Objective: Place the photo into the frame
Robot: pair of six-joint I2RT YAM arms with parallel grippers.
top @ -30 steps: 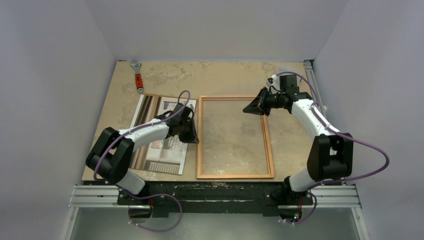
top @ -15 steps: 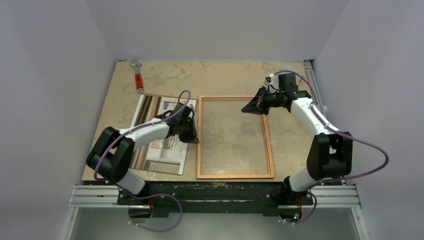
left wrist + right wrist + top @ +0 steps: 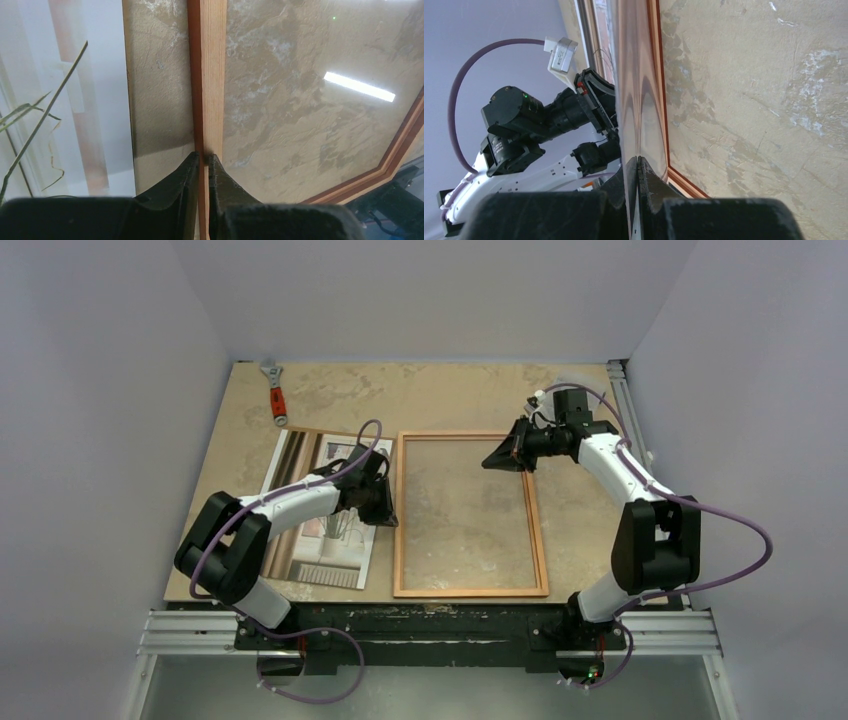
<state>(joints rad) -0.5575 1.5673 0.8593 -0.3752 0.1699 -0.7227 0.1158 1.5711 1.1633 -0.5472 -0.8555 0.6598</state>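
Desk (image 3: 440, 395) seen from above, sandy and mottled, with two robot arms reaching in from 6 o'clock. A thin orange-brown wooden frame (image 3: 470, 591) lies flat at the centre, long sides running from 12 to 6 o'clock, and the desk shows through its clear middle. The photo (image 3: 325, 560), a print of a grassy plant at a curtained window, lies face up just beside the frame at its 9 o'clock side, partly under the left arm. The left tool (image 3: 384, 508) sits on the frame's 9 o'clock rail. In its wrist view the fingers (image 3: 187, 175) are drawn almost together over the wood, and I cannot tell whether they pinch it. The right tool (image 3: 492, 461) is at the frame's 1 o'clock corner. Its fingers (image 3: 651, 180) are closed on a thin glossy edge that seems to belong to the frame. A wrench (image 3: 275, 392) with an orange handle lies at the desk's 11 o'clock corner.
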